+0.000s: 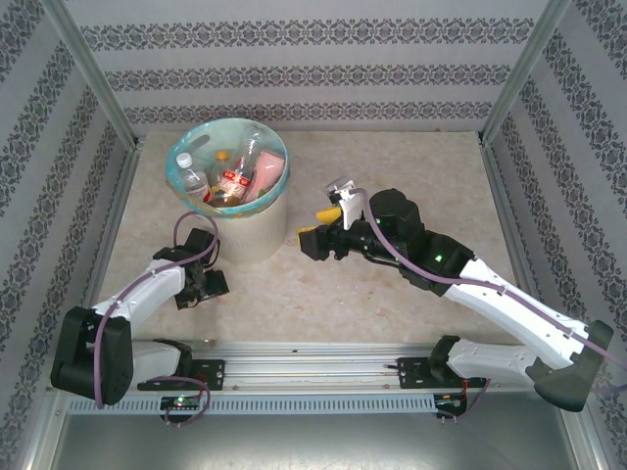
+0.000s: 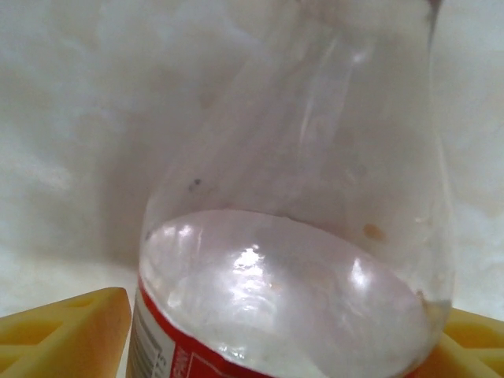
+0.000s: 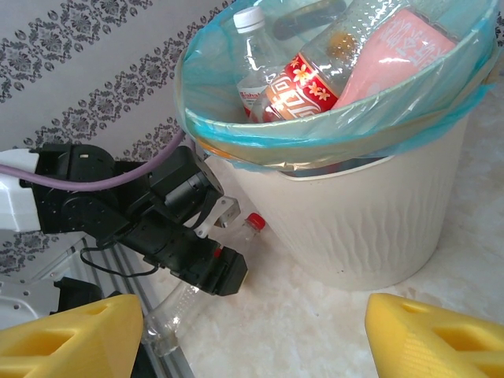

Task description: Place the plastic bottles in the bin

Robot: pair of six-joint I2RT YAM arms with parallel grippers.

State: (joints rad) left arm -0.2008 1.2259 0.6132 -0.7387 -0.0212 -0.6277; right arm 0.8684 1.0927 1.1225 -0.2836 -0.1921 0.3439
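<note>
A clear plastic bottle (image 3: 169,319) with a red cap (image 3: 254,221) and a red label lies on the table, its cap towards the foot of the bin (image 3: 370,220). My left gripper (image 1: 201,279) is down over it. In the left wrist view the bottle (image 2: 299,236) sits between the yellow fingers (image 2: 71,331), which are still closing on it. Several more bottles (image 1: 235,181) lie inside the bin (image 1: 250,230), which is lined with a blue-green bag. My right gripper (image 1: 318,227) hovers to the right of the bin, open, with nothing between its fingers (image 3: 441,339).
Patterned walls with metal posts enclose the table on three sides. A metal rail (image 1: 313,357) runs along the near edge by the arm bases. The left arm's purple cable (image 3: 118,177) loops close beside the bin.
</note>
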